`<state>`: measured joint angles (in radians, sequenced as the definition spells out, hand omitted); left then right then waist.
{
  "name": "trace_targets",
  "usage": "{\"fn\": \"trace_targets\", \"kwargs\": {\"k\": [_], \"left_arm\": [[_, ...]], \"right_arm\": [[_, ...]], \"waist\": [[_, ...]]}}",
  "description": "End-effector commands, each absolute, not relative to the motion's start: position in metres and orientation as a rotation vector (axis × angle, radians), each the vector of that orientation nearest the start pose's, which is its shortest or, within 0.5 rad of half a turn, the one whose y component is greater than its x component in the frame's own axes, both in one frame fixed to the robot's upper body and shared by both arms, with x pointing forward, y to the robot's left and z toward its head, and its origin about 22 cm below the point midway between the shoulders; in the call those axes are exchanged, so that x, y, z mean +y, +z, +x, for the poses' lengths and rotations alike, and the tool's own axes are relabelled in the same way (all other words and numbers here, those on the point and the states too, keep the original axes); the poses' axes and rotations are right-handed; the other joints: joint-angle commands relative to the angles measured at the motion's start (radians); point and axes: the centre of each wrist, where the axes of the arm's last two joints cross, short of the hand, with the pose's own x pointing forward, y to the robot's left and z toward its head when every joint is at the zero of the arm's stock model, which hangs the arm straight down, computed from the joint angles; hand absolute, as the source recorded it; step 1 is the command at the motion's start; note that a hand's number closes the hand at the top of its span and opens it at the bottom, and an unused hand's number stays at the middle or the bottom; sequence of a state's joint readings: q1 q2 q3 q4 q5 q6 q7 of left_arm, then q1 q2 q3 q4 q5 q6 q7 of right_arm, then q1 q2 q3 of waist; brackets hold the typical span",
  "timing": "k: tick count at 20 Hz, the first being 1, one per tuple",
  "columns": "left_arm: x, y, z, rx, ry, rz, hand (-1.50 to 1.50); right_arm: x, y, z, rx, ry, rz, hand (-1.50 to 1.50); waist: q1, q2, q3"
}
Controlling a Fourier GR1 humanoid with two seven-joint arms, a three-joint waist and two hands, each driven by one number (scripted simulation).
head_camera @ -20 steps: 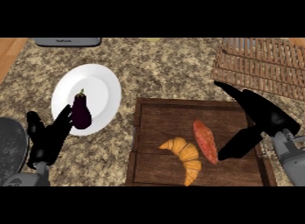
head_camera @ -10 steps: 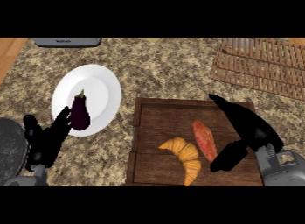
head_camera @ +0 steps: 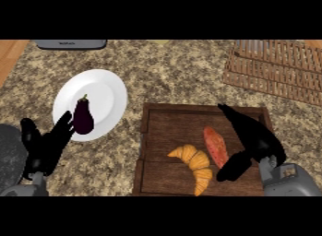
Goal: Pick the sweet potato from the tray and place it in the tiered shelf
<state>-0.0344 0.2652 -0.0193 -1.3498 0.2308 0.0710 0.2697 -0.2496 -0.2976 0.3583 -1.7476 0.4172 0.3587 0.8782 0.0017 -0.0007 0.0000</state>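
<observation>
Croissant (head_camera: 194, 163) touching sweet potato (head_camera: 216, 146) in tray (head_camera: 164, 138), open right hand (head_camera: 255, 138) just beside.

right robot hand (head_camera: 253, 138) open beside sweet potato (head_camera: 215, 145) | tray (head_camera: 164, 138)

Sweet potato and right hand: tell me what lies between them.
Nothing separates the sweet potato from the open right hand in the head view.

You see two black hands on grey forearms. Your left hand (head_camera: 46, 145) is matte black with slim, jointed fingers, above a rounded dark grey forearm (head_camera: 3, 159). Your right hand (head_camera: 252, 138) is glossy black, on a boxy light grey wrist block (head_camera: 289, 180).
</observation>
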Motion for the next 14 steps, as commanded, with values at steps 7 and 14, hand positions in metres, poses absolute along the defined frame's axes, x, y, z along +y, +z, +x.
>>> {"fn": "trace_targets", "kwargs": {"k": [7, 14], "left_arm": [[0.306, -0.030, 0.250, -1.110, 0.058, 0.072, 0.00], [0.303, -0.040, 0.249, -1.104, 0.044, 0.096, 0.00]], "right_arm": [[-0.183, 0.052, 0.282, -0.897, 0.990, -0.642, -1.50], [-0.183, 0.019, 0.290, -0.956, 0.980, -0.627, -1.50]], "waist": [[0.001, 0.001, 0.000], [0.002, 0.002, 0.000]]}}
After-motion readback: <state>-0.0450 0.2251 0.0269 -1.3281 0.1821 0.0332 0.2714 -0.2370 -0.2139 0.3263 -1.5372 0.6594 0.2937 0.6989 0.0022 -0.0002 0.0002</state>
